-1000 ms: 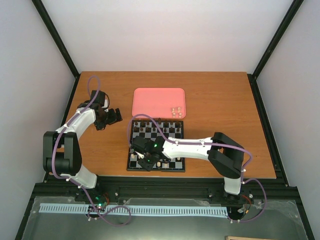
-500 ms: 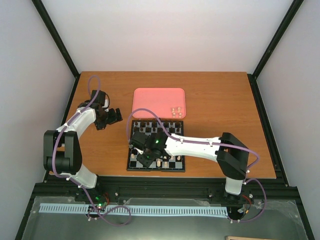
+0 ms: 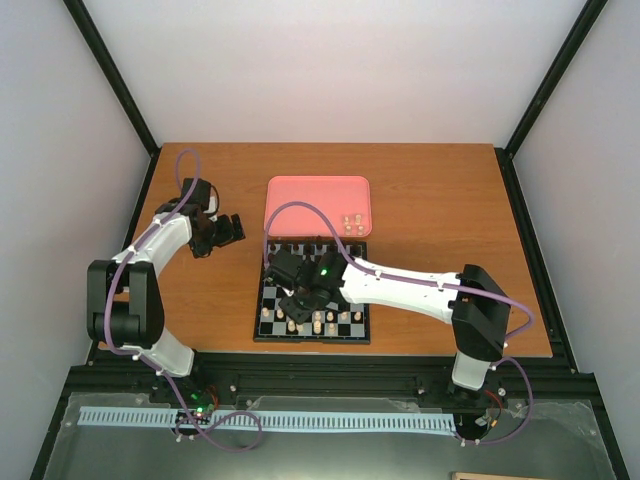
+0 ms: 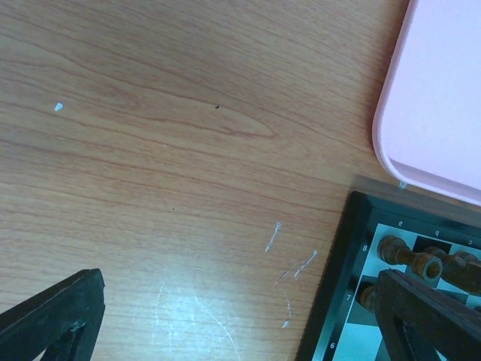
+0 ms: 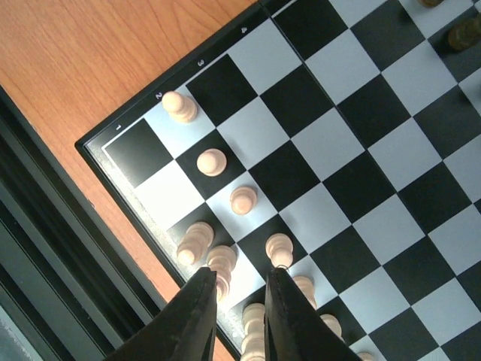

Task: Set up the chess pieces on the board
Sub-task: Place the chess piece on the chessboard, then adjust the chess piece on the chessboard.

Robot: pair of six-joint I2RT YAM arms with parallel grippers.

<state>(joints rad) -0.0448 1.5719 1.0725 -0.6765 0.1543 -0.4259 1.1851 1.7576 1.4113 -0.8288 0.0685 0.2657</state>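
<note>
The board (image 3: pixel 358 300) lies near the middle of the table's near edge. Several cream chess pieces (image 3: pixel 318 322) stand on its two near rows, and dark pieces line the far rows. A few more cream pieces (image 3: pixel 352 224) lie on the pink tray (image 3: pixel 318 205). My right gripper (image 3: pixel 297 299) hovers over the board's near left part. In the right wrist view its jaws (image 5: pixel 240 274) stand narrowly apart with nothing between them, above a pawn (image 5: pixel 279 248) and taller pieces (image 5: pixel 195 241). My left gripper (image 4: pixel 240 286) is wide open over bare wood beside the board's corner (image 4: pixel 338 286).
The pink tray (image 4: pixel 443 113) sits just beyond the board's far edge. Dark brown pieces (image 4: pixel 406 252) stand at the board's far left corner, close to my left gripper's right finger. A black frame rail runs along the table's near edge.
My right arm has lifted and drawn back from the board's near left corner toward its middle, and its jaws have narrowed. The left arm has not moved.
</note>
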